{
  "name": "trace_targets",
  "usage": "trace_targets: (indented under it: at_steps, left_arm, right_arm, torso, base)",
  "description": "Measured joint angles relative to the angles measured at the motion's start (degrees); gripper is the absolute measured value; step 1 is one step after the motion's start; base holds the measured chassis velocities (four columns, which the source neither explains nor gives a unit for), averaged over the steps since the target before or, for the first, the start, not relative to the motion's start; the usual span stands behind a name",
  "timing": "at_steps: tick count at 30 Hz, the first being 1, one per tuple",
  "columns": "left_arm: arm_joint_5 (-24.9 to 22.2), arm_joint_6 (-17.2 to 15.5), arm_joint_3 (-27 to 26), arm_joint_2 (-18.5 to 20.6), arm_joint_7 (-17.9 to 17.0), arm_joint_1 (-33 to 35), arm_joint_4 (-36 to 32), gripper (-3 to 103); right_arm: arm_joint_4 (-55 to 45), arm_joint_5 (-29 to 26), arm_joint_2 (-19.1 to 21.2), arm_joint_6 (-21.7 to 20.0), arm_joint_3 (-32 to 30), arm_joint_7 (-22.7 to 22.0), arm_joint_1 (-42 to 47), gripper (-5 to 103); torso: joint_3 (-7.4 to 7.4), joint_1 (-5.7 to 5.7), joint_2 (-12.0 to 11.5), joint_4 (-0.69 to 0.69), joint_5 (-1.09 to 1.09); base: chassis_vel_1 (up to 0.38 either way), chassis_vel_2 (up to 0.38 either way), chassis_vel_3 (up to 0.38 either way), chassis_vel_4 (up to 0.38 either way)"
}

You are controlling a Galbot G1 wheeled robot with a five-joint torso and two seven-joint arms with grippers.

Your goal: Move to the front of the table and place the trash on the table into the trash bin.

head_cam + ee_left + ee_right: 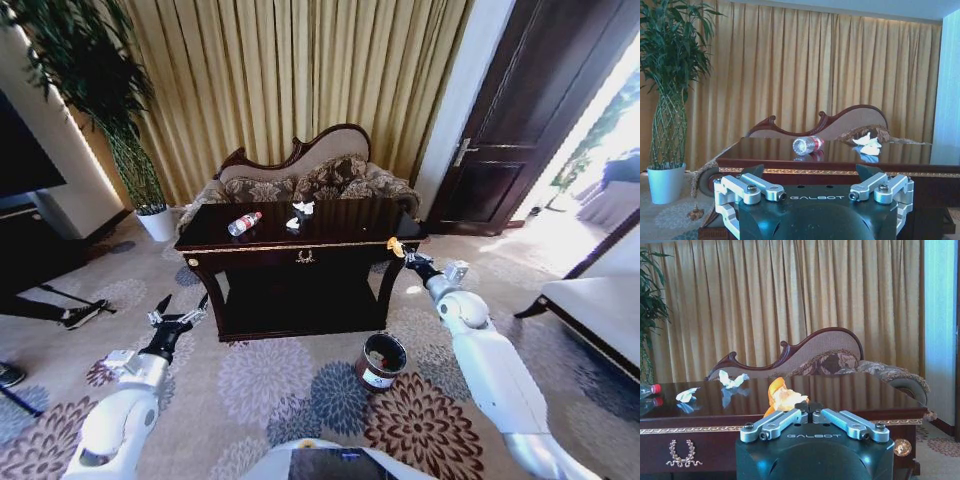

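Trash bin point(381, 362) holding scraps; right end effector point(398, 247) clamped on orange wrapper point(781, 396), left end effector point(178, 318) spread.

We held our left gripper point(178, 318) low and forward at our left side, its fingers point(753, 170) spread wide apart. Our right arm reached forward and up, elbow bent, its right gripper point(397, 247) pinched closed at the tips, fingers point(808, 405) meeting together.
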State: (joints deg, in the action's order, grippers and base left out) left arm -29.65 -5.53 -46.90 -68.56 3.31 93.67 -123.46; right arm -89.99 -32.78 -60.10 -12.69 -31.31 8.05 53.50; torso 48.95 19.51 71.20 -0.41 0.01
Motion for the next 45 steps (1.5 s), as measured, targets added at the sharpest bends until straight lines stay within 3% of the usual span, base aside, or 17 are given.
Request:
trace_targets:
  at_steps: [11,24,32,37,45]
  left_arm:
    - [0.7,0.0,0.8,-0.4,-0.1,-0.1,0.0,100]
    - [1.1,0.0,2.4,-0.5,-0.1,-0.6,0.8,100]
    - [1.9,0.0,3.7,-0.9,-0.1,-1.0,1.2,100]
    - [2.2,0.4,4.0,-1.1,-0.1,-0.7,1.3,100]
    - [2.2,1.1,3.2,-1.2,0.2,0.1,1.1,100]
  right_arm:
    - [3.7,1.2,-2.0,1.3,0.0,0.0,1.7,0]
    - [23.8,14.2,-5.8,10.0,-1.4,0.0,2.6,0]
    - [27.5,15.8,-7.8,8.0,-2.2,0.0,3.3,0]
    - [28.5,22.9,-11.0,6.2,-3.7,0.0,3.7,0]
    - [27.7,27.0,-12.5,5.9,-4.6,0.0,3.6,0]
  torso:
    - [0.0,0.0,0.0,0.01,-0.01]
    - [0.0,0.0,0.0,0.0,0.01]
    - [0.0,0.0,0.0,0.01,0.0]
    - [0.0,0.0,0.0,0.02,0.0]
    - [0.0,0.0,0.0,0.01,-0.01]
  base:
    - [0.012,-0.013,-0.016,0.02]
    - [0.0,0.0,0.0,0.0]
    - [0.0,0.0,0.0,0.0]
    - [0.0,0.0,0.0,0.0]
    - [0.0,0.0,0.0,0.0]
